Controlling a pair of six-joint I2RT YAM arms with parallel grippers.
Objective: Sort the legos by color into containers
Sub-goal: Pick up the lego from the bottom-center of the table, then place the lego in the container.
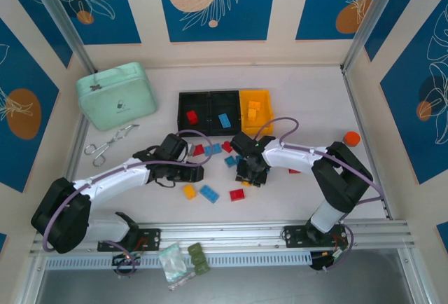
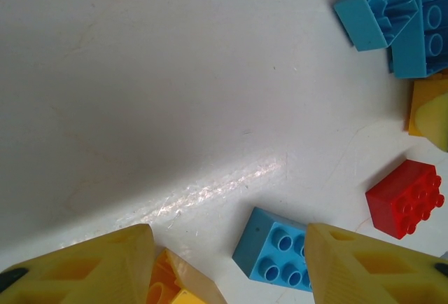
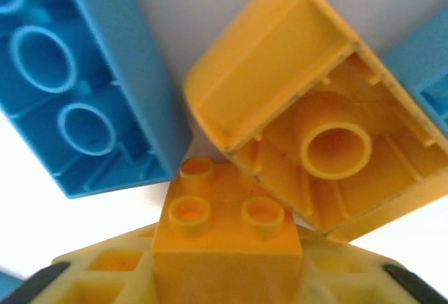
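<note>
The containers stand at the back: a black bin [image 1: 194,101] with a red brick, a black bin [image 1: 224,101] with a blue brick, and a yellow-orange bin [image 1: 255,97] with yellow bricks. Loose legos lie mid-table. My left gripper [image 1: 187,175] [image 2: 227,237] is open just above the table; a blue brick [image 2: 276,251] [image 1: 208,193] lies by its right finger and a yellow brick [image 2: 171,283] [image 1: 189,191] by its left. A red brick [image 2: 406,197] [image 1: 237,195] lies to the right. My right gripper [image 1: 252,175] [image 3: 227,276] is shut on a yellow-orange brick [image 3: 227,237], beside an overturned yellow brick [image 3: 308,129] and an overturned blue brick [image 3: 77,73].
A mint-green case [image 1: 115,95] sits back left with scissors [image 1: 108,143] in front of it. An orange cap-like thing [image 1: 351,137] lies at the right. A clear bag [image 1: 172,262] and dark green blocks [image 1: 199,258] rest on the front rail.
</note>
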